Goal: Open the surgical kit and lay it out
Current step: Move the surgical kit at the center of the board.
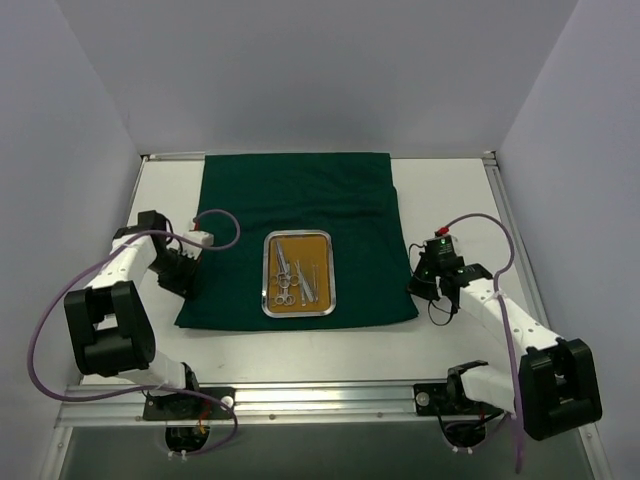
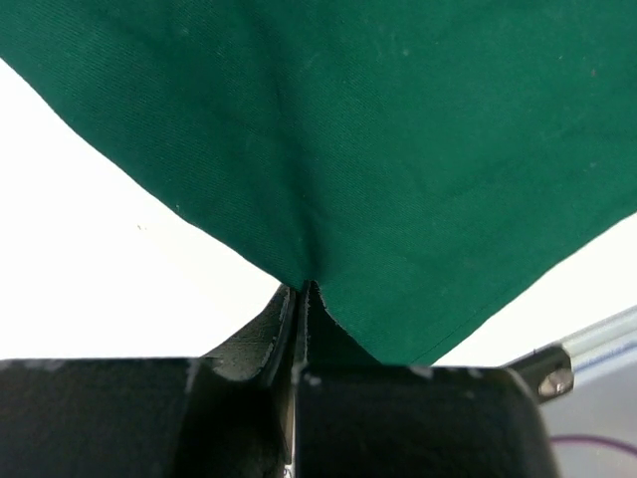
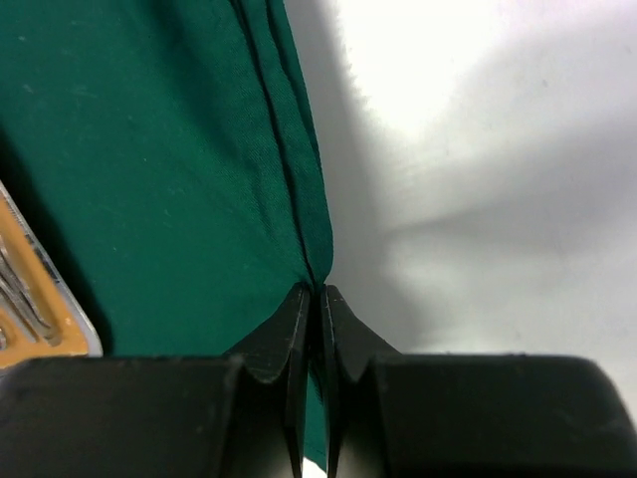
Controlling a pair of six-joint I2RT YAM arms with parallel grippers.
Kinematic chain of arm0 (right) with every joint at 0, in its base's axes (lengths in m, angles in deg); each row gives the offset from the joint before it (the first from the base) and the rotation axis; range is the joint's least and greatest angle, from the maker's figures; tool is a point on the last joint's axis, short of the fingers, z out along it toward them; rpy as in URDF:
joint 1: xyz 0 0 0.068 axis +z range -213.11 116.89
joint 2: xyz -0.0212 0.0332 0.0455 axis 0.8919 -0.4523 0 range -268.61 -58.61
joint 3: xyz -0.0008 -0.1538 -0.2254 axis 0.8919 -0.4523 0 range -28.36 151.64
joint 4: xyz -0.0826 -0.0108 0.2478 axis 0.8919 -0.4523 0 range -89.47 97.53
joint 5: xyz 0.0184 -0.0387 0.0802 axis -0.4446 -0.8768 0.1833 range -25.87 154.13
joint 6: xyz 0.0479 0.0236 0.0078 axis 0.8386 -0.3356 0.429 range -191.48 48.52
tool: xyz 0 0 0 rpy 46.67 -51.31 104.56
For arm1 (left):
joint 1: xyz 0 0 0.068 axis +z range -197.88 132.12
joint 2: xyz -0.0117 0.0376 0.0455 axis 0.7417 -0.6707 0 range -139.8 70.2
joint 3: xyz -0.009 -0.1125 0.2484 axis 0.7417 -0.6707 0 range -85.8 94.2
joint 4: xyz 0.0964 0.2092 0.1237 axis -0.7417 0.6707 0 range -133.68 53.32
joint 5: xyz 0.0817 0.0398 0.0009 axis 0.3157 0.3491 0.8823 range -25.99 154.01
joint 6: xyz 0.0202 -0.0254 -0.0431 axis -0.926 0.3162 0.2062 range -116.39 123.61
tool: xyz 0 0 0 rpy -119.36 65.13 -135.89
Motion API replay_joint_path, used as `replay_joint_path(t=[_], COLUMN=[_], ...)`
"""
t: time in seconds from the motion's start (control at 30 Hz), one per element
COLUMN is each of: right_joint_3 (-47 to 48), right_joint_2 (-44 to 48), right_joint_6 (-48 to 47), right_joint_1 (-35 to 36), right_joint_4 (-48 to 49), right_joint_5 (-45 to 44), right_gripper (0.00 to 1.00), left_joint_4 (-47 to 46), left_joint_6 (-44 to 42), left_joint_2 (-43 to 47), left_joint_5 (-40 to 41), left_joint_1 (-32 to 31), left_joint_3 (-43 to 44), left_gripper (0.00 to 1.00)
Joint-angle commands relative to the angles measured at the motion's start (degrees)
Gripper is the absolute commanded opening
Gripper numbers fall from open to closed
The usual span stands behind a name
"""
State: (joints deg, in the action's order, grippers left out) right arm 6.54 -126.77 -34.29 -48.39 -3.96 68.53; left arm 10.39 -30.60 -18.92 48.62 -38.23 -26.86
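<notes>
My left claw [image 2: 302, 291] is clamped on the cloth [image 1: 296, 195] at its left edge, and my right claw [image 3: 319, 291] is clamped on its right edge. The tray [image 1: 299, 235] sits on the cloth near the front, holding silver instruments [image 1: 286, 275] (scissor-handled, mostly). Only the right wrist view shows the tray's orange floor close up. Overhead I see the white table [image 1: 450, 345] and pale walls [image 1: 330, 70].

The left arm [image 1: 130, 262] reaches in from the frame's middle left, its left gripper [image 1: 180, 272] low, jaws pressed together on the dark green cloth [image 1: 295, 200] at its edge. At middle right the right arm [image 1: 500, 310] mirrors it, the right gripper [image 1: 424, 285] pinching the opposite edge.
</notes>
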Motion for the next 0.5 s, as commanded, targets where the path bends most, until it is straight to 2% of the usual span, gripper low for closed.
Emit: replay_joint_path(t=[0.0, 0.17, 0.47], right_joint_3=[0.2, -2.1, -2.9], right_joint_2=[5.6, 9.7, 13.7], right_joint_6=[1.9, 4.9, 6.2], right_joint_1=[0.5, 0.6, 0.6], right_joint_4=[-8.6, -9.0, -13.2], right_joint_5=[-3.5, -1.5, -3.9], right_gripper=[0.00, 0.00, 0.00], left_joint_4=[6.1, 7.9, 10.4], left_joint_6=[-4.1, -5.1, -6.4], left_joint_2=[2.8, 4.0, 6.4], left_joint_5=[2.0, 2.2, 1.8], left_joint_1=[1.2, 1.2, 1.2], left_joint_3=[-0.8, -2.2, -2.9], left_gripper=[0.02, 0.02, 0.02])
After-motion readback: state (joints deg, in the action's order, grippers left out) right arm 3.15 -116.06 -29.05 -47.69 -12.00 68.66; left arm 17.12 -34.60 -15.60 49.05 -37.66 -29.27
